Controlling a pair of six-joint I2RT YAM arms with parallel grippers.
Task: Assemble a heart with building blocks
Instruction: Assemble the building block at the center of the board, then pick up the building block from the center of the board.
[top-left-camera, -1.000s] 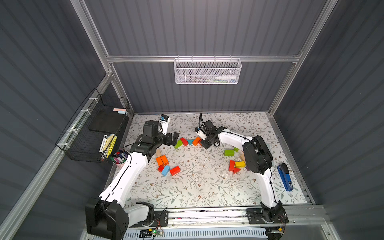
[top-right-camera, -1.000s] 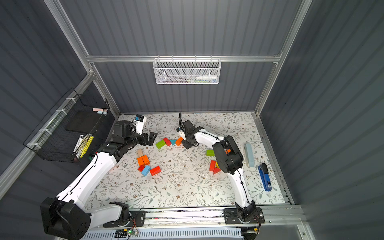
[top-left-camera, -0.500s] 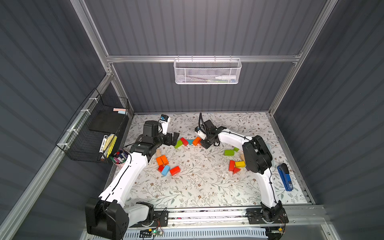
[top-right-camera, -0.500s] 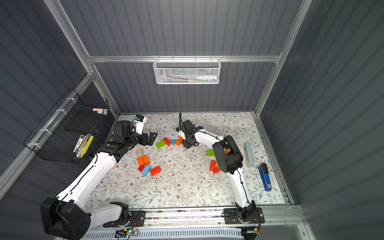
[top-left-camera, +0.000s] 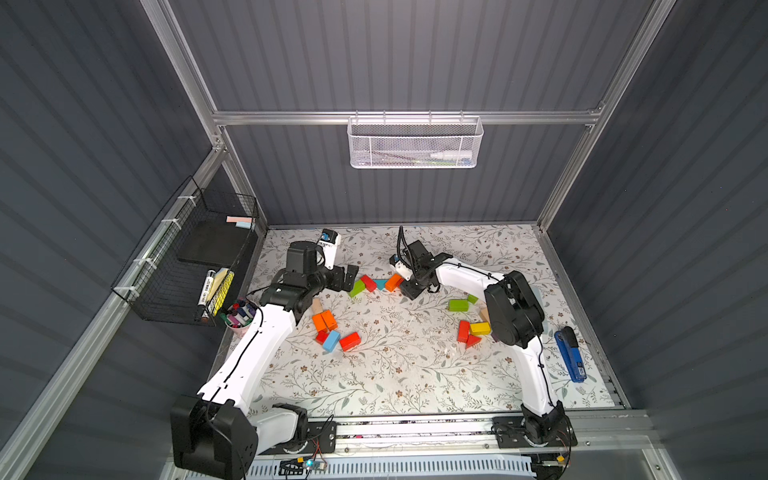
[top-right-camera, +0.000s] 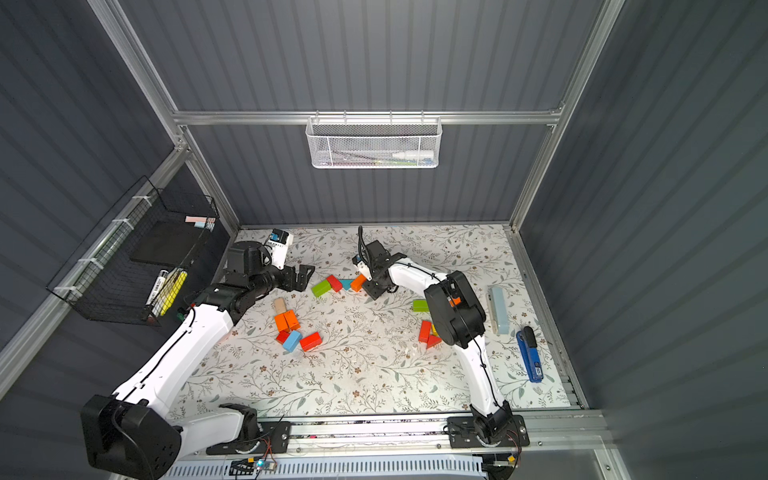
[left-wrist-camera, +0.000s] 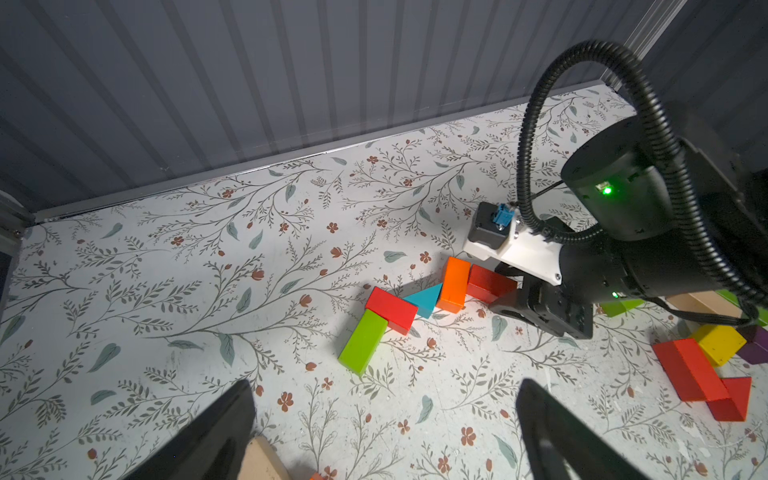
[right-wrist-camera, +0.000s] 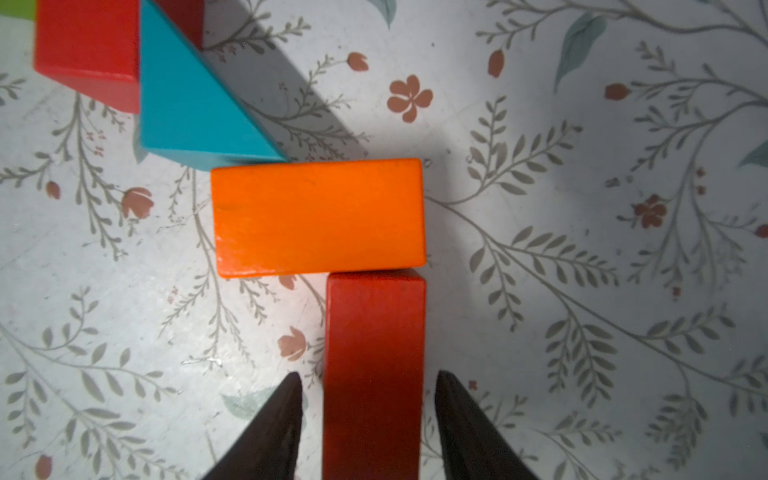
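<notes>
Five building blocks form a bent chain at the far middle of the desk (top-left-camera: 415, 374). A green brick (top-left-camera: 356, 288) is at the left end, followed by a red brick (top-left-camera: 368, 282), a teal wedge (top-left-camera: 380, 284), an orange brick (top-left-camera: 393, 281) and a dark red brick (right-wrist-camera: 374, 353). In the right wrist view the dark red brick butts end-on against one long side of the orange brick. The teal wedge rests against the opposite long side.

The right pincer (right-wrist-camera: 368, 376) straddles the dark red brick. It is spread, and its dark fingers (right-wrist-camera: 270, 428) stand just clear of the brick, with a sliver of desk showing on either side. It pinches nothing. In both top views this pincer hides the dark red brick from above.

The left pincer (left-wrist-camera: 382, 415) sits just left of the green brick, spread wide and empty, pointing toward the chain.

Nearer, beside the left arm, lie a tan block (top-left-camera: 317, 306), two orange blocks (top-left-camera: 324, 321) side by side, a light blue brick (top-left-camera: 331, 340) and a bright red brick (top-left-camera: 350, 340). On the right, by the right arm's elbow, are a second green brick (top-left-camera: 458, 305), a yellow block (top-left-camera: 480, 328) and a red wedge (top-left-camera: 472, 340).

A blue tool (top-left-camera: 571, 353) lies at the desk's right edge, and a cup of markers (top-left-camera: 240, 313) stands at the left edge.
</notes>
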